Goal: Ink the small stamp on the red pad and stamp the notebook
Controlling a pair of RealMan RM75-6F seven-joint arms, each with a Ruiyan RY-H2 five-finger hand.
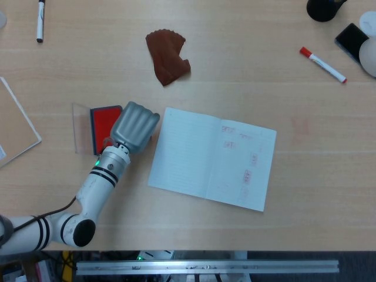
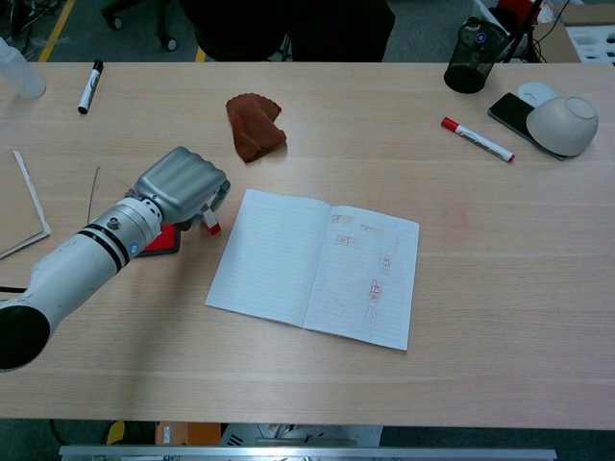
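My left hand hovers over the right end of the red ink pad, fingers curled down. Under them, the chest view shows the small stamp, white with a red base, held in my left hand just right of the red ink pad. The open notebook lies to the hand's right, its left page blank and several faint red marks on its right page. In the chest view the notebook starts a short way right of the stamp. My right hand is in neither view.
A brown cloth lies beyond the notebook. A red-capped marker, a phone and a bowl sit far right; a black marker far left. A board lies at the left edge, and a clear lid beside the pad.
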